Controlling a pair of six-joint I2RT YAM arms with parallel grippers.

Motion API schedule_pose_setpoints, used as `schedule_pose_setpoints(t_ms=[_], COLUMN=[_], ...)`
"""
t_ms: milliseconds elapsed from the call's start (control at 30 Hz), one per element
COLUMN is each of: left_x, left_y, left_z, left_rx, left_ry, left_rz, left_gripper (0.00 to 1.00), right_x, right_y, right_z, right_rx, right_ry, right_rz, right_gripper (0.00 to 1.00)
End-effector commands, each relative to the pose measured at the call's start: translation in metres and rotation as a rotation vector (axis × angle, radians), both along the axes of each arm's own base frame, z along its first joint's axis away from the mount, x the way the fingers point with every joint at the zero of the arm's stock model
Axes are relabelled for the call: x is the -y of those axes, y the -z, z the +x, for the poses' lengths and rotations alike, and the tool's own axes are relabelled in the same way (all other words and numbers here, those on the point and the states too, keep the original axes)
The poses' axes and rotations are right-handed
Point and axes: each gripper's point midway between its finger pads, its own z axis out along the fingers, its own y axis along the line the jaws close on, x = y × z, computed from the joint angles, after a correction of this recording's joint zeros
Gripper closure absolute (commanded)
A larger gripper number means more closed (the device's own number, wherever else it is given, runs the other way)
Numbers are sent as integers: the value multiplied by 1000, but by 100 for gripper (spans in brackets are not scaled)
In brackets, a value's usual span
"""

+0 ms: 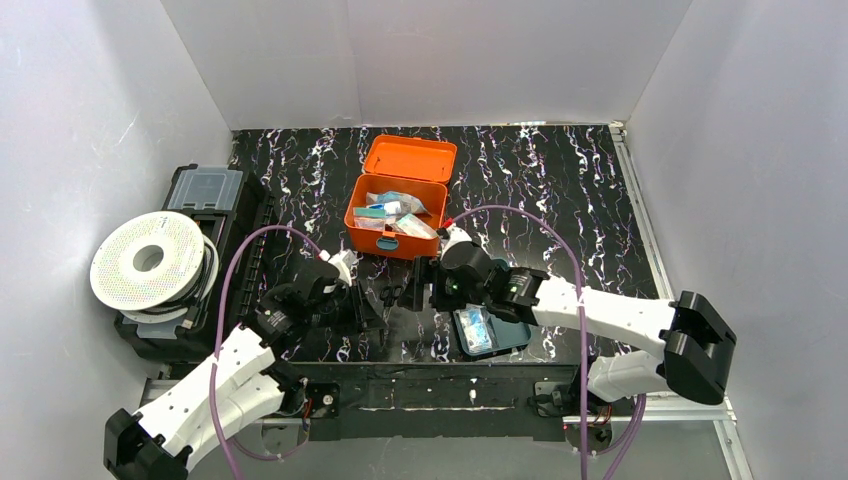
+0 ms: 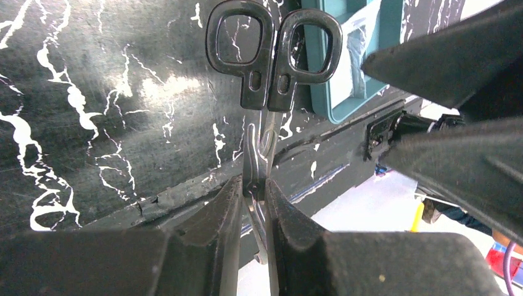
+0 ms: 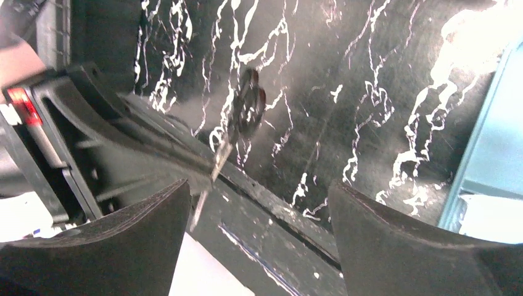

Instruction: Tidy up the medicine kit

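Note:
The orange medicine kit [image 1: 385, 240] stands open at the middle of the table, lid back, with packets inside. My left gripper [image 2: 254, 188] is shut on the metal blades of black-handled scissors [image 2: 271, 58]; the handles point away from it, above the table. In the top view the left gripper [image 1: 372, 303] and the scissors [image 1: 388, 294] sit in front of the kit. My right gripper [image 1: 418, 285] is open and empty, facing the scissors [image 3: 245, 114] from the right, a short way off.
A dark teal tray [image 1: 510, 335] holding a packet lies near the front edge under the right arm; it also shows in the left wrist view [image 2: 336, 92]. A filament spool [image 1: 150, 262] and a black case [image 1: 205, 190] stand at the left. White walls enclose the table.

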Motion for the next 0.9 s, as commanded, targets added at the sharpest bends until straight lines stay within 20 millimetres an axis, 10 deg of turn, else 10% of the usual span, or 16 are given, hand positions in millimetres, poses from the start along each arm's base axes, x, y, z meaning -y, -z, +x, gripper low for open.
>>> schedule_pose_setpoints(t_ms=[0, 633, 867], left_x=[4, 13, 17], left_y=[-5, -26, -30], left_z=[-10, -13, -15], left_rx=[-6, 51, 67], left_ry=[42, 102, 126], left_rz=[-20, -80, -108], left_gripper=[100, 100, 100], right_x=[-23, -45, -52], right_y=[-33, -24, -26], right_z=[20, 27, 26], right_rx=[50, -3, -16], right_ry=[70, 75, 63], right_rz=[104, 80, 96], right_gripper=[14, 38, 62])
